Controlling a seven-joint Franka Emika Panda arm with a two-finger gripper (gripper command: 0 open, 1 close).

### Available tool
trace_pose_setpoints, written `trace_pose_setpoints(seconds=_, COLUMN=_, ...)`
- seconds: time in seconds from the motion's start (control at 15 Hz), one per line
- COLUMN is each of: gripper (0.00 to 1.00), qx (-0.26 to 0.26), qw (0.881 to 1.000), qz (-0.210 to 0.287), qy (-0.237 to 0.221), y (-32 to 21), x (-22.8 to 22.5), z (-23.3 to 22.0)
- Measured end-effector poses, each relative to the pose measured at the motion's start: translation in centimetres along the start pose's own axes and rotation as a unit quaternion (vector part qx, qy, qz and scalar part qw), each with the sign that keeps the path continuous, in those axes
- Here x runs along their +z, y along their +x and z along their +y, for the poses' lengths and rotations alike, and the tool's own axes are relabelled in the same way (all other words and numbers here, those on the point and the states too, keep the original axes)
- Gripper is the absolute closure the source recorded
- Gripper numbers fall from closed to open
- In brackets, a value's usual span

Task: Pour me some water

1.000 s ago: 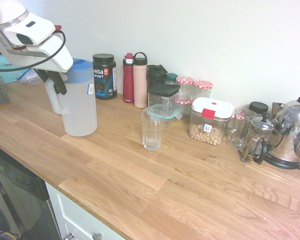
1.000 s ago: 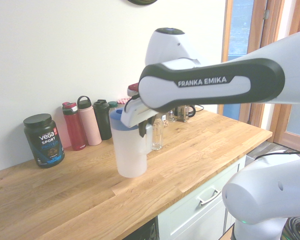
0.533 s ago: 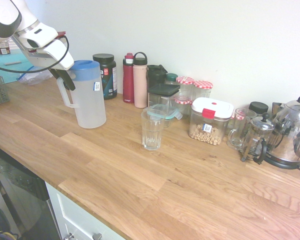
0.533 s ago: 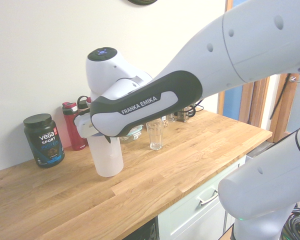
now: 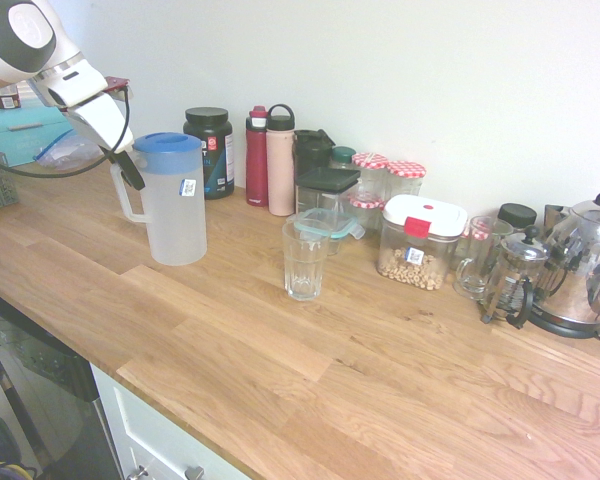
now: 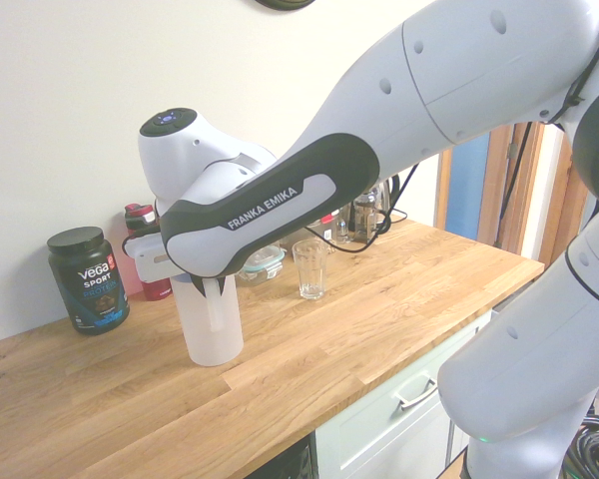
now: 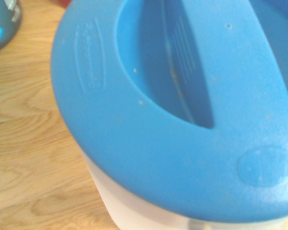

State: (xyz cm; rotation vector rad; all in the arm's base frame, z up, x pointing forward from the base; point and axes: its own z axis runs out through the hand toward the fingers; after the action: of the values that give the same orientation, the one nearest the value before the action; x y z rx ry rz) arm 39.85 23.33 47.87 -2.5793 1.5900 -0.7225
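the arm (image 6: 429,110) is glossy white with dark grey panels, "franka emika" lettering, small round caps and a black cable (image 5: 55,174) outside.

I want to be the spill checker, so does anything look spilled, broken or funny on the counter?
No, nothing stands out. The pitcher and the glass both look upright, and I see no puddle on the wooden counter and no cracks.
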Motion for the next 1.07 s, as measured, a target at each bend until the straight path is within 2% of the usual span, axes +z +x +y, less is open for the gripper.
trace_pose_setpoints(seconds=0.07, gripper=1.00, qx=0.000, qw=1.000, qz=0.004, qy=-0.001, y=-0.3, x=-0.1, z=0.1)
trace_pose_setpoints(seconds=0.13, gripper=0.00, qx=0.002, qw=1.000, qz=0.006, qy=-0.002, y=-0.6, x=-0.1, z=0.1)
trace_pose_setpoints(seconds=1.07, gripper=0.00, qx=0.007, qw=1.000, qz=0.006, qy=-0.003, y=1.8, x=-1.2, z=0.1)
